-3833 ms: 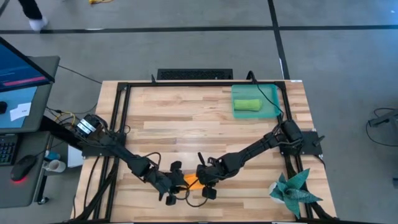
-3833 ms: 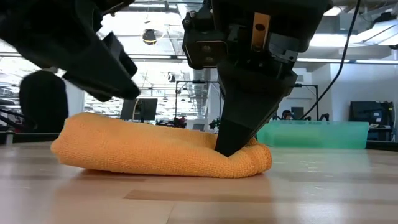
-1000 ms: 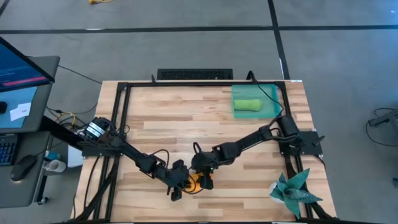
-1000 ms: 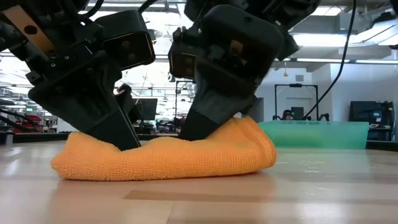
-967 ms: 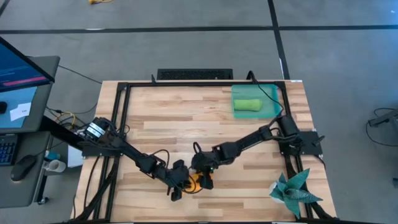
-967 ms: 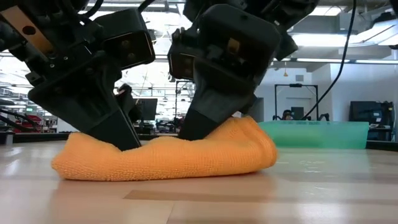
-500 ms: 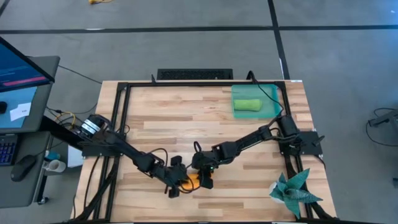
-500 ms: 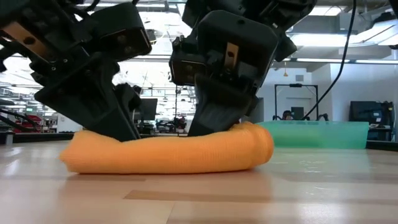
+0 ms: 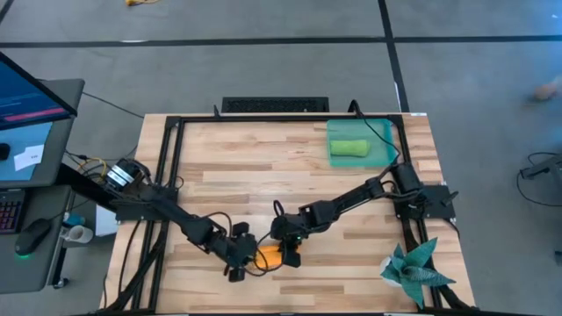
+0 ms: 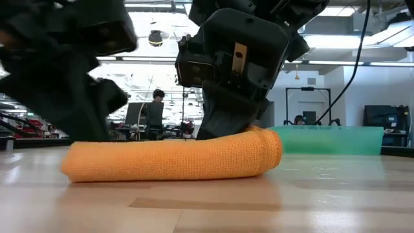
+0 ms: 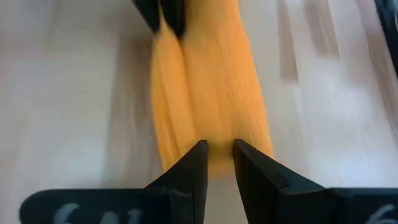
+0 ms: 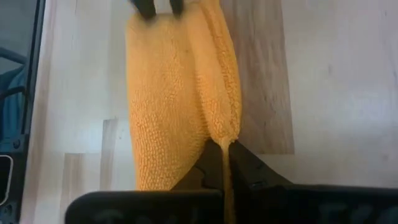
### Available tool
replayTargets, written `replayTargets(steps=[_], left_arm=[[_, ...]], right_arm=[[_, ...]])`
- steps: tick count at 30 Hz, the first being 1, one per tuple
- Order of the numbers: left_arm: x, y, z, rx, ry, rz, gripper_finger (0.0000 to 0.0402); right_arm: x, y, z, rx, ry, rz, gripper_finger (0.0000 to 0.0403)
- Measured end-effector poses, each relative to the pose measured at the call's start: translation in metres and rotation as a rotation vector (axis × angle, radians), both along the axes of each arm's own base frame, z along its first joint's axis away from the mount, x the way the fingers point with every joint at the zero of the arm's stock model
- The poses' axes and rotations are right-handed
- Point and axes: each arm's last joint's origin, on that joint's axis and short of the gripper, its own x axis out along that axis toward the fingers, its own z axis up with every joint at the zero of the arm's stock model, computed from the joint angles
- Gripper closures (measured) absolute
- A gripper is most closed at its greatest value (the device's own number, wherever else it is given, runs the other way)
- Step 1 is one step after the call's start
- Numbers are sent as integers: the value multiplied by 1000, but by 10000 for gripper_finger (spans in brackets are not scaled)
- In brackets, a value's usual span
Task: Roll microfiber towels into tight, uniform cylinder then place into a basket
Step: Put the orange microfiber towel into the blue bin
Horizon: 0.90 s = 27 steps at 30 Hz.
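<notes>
Around the work: a dark teal spiky potted plant sits at the desk's near right corner, well apart from the action. Black frame rails (image 9: 167,167) run along the desk (image 9: 263,167) edges; a keyboard (image 9: 275,105) lies just past the far edge. Off the left side there's a monitor (image 9: 31,92) and a mouse (image 9: 33,235) on a side stand. Low view shows a person (image 10: 155,107) far back in the room.

In the way: both arms crowd over the orange towel (image 9: 267,256), so from above only a small patch of it shows btwn them. Nothing lies btwn that towel and the basket (image 9: 379,132) except bare wood.

Counts: 2 towels, 1 basket, 2 arms, 1 spiky potted plant.

Orange towel lies as a long roll on the desk near the front edge, approx centre. Green towel (image 9: 349,148) is rolled and lying inside the basket at the far right corner.

Left gripper (image 11: 217,157) is at one end of the orange roll, fingers (image 11: 189,169) narrowly apart, tips straddling the roll's end; can't tell if they actually pinch it. Right gripper (image 12: 223,155) is at the opposite end, fingers (image 12: 245,163) pressed together on a fold of the orange cloth, w/ a thin edge of fabric caught btwn them.
</notes>
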Motion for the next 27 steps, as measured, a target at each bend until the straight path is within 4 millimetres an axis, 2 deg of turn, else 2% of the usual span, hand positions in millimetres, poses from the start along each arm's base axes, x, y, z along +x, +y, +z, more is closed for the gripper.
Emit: replayTargets(steps=[5,14,27], left_arm=[[-16,-8,8,-19,59,0,333],[-33,-28,13,-63,68,9,334],[-36,-31,13,-43,51,-4,334]], right_arm=[[-2,0,12,-39,-29,12,389],[-22,-4,41,-221,24,-15,390],[-49,-16,81,-423,76,-65,390]])
